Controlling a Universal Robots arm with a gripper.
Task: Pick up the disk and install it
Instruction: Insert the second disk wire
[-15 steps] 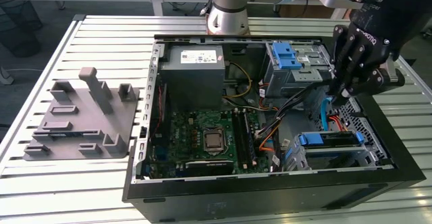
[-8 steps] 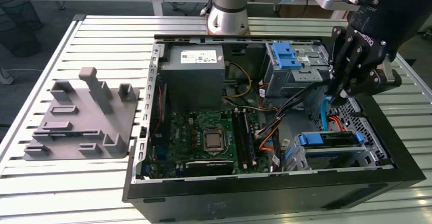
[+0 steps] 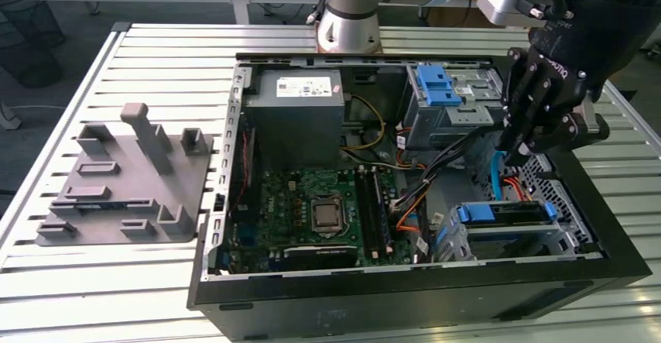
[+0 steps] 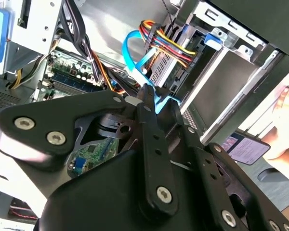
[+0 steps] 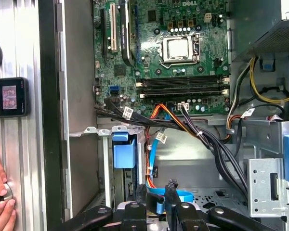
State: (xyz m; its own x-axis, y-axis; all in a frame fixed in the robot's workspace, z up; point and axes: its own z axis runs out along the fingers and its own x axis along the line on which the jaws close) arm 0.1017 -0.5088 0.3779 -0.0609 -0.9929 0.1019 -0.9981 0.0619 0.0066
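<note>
**Slatted aluminium bench, open PC case: arm down at the drive-cage end**

Gripper [image 3: 516,156] hangs inside the computer case [image 3: 413,289], at the end on the exterior view's right, just above the lower drive cage. It's partly open. A blue data cable [image 4: 135,53] runs right past its tip in both wrist views, touching or nearly so.

The disk [image 3: 501,213] looks to be the blue-railed slab sitting in that lower cage, just below the gripper, near the case corner closest to the camera on the exterior view's right. You can't see its label, so take that ID as a guess.

Handling, my read: rigid, dense for its size, bare metal slippery, shock-sensitive. Grip across the blue plastic rails, not the flat faces. Watch the cable bundle crowding the cage.

Further out: motherboard [image 3: 315,211] mid-case, power supply [image 3: 299,114] at the far corner. The bench [image 3: 155,281] also carries a grey fixture plate [image 3: 124,180] towards its edge on the exterior view's left. A person's hand [image 5: 0,207] rests on the bench just beside the case wall; keep clear.
</note>
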